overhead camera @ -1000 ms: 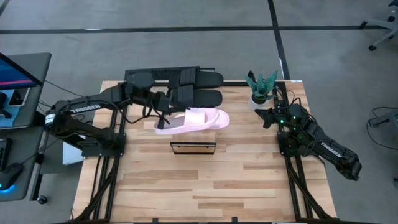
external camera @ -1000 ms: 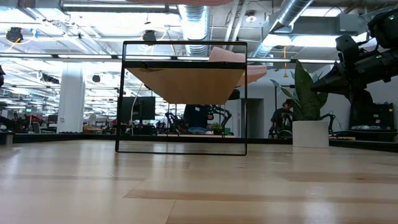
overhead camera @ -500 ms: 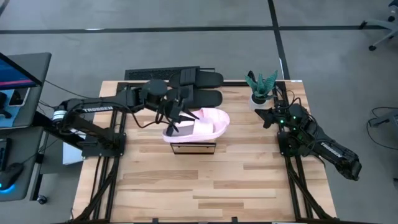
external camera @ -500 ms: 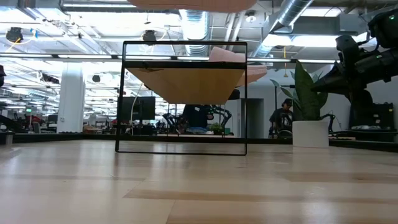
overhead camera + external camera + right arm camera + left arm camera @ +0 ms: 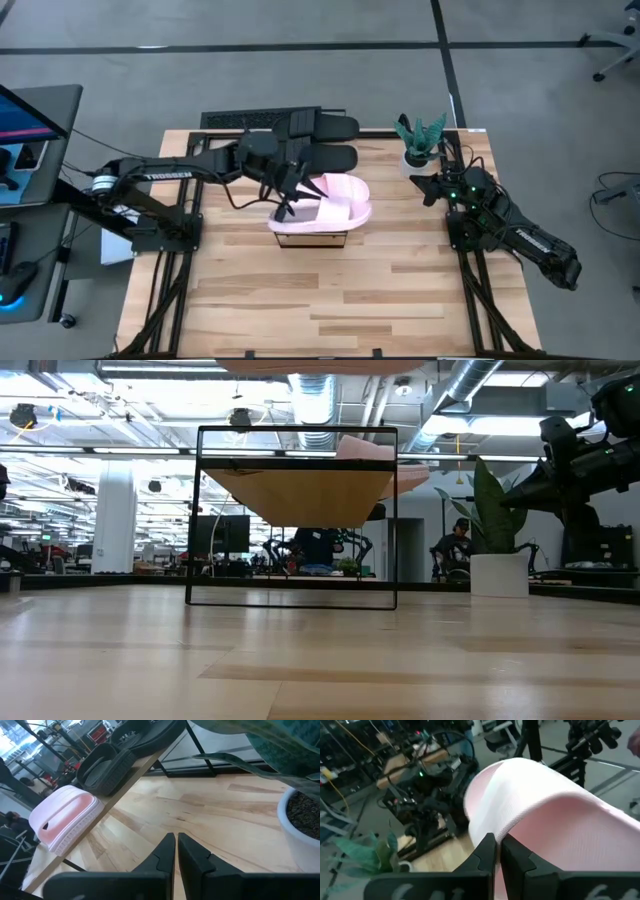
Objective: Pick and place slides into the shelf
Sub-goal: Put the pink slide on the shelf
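Left gripper (image 5: 285,195) clenched on pale pink wide-strap slide (image 5: 325,205), held over front edge of low wood-plank shelf (image 5: 312,238). Most of the sole was over the shelf top. Black pair (image 5: 318,140) lay at shelf's far end. Right gripper (image 5: 425,185) was shut, parked by table's right edge.

Pink slide (image 5: 330,200) above the shelf (image 5: 300,460) — black pair (image 5: 315,140) behind.

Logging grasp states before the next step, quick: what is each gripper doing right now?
Left gripper: shut on the pink slide, carrying it above the shelf.
Right gripper: shut, holding nothing, waiting beside the potted plant.
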